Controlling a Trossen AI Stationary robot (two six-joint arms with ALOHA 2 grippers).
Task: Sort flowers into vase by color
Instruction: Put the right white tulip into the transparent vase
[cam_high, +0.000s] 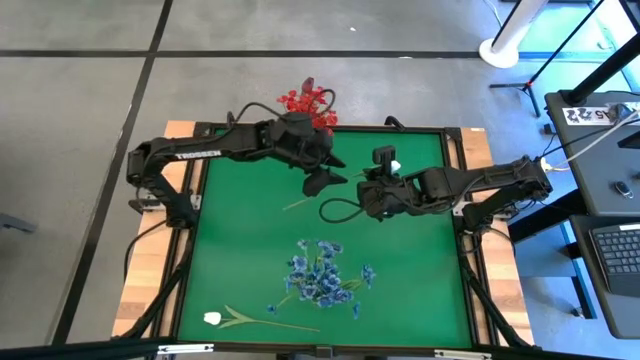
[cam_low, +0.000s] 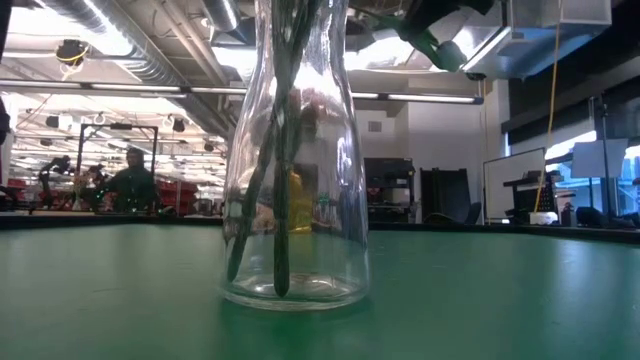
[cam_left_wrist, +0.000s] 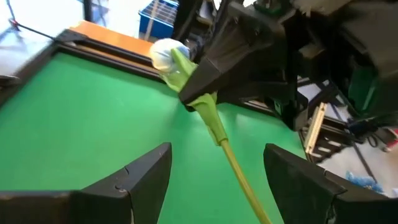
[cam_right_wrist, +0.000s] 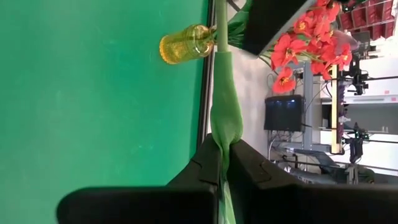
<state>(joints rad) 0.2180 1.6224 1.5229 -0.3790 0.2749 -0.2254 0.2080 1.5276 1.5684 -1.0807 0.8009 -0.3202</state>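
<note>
A white tulip hangs over the middle of the green table, its blossom (cam_high: 396, 165) toward the far side and its long stem (cam_high: 300, 203) slanting toward the table's left. My right gripper (cam_high: 375, 180) is shut on it just under the blossom (cam_left_wrist: 165, 55). My left gripper (cam_left_wrist: 217, 180) is open, one finger on either side of the stem (cam_left_wrist: 239, 168) without touching it. A bunch of blue sprays (cam_high: 325, 275) shows near the table's middle. In the low view a clear glass vase (cam_low: 295, 200) holds several green stems. My right gripper pinches the tulip's stem between its two fingers where a green leaf wraps it (cam_right_wrist: 224, 140), just below the blossom. The fingers (cam_left_wrist: 214, 68) come slanting down from the table's right. The tulip is lifted, its blossom past the fingertips and its stem running down toward the left.
Red flowers (cam_high: 308, 102) stand at the far edge by a yellow vase (cam_right_wrist: 186, 43). Another white tulip (cam_high: 212, 318) lies flat near the front left corner. A black rim (cam_high: 170, 230) frames the table. People show in the room beyond (cam_low: 130, 180).
</note>
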